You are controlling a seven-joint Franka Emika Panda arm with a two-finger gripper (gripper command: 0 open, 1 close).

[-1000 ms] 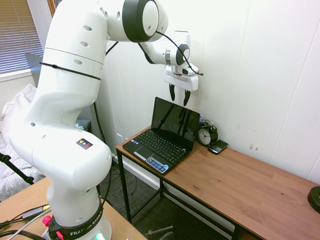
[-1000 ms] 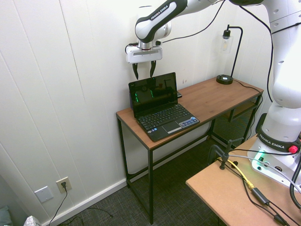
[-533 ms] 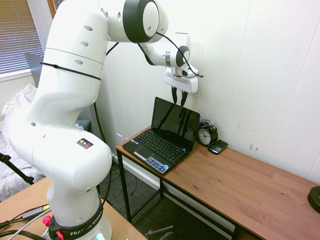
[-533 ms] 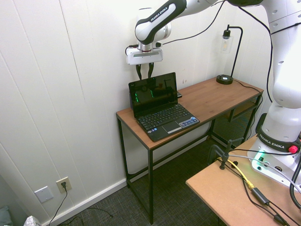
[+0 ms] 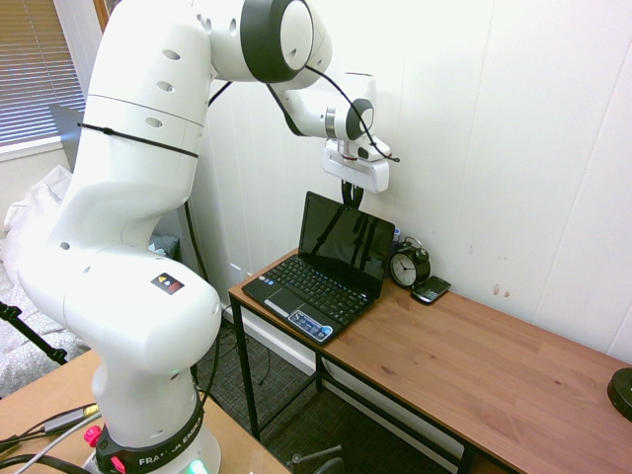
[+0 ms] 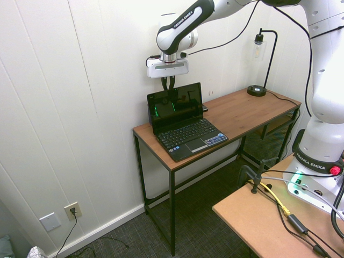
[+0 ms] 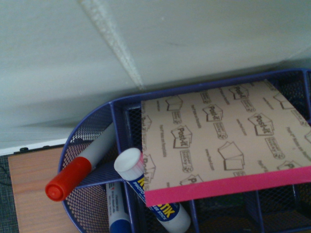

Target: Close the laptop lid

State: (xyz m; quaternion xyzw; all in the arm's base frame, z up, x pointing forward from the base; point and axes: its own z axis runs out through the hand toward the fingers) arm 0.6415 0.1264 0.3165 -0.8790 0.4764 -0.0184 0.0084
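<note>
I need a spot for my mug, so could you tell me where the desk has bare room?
The desk is bare right of the phone, up to the black lamp base; around the laptop and clock it's crowded.

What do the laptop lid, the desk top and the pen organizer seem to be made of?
Laptop lid: glossy dark screen, probably glass or plastic; it mirrors dark streaks.
Desk top: brown wood, or wood-look laminate, satin; grain and knots show.
Organizer: blue painted mesh, likely metal; fine holes.

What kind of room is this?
Probably a study or home office: there's a desk with a laptop, an alarm clock, and a purple organizer holding markers.
</note>
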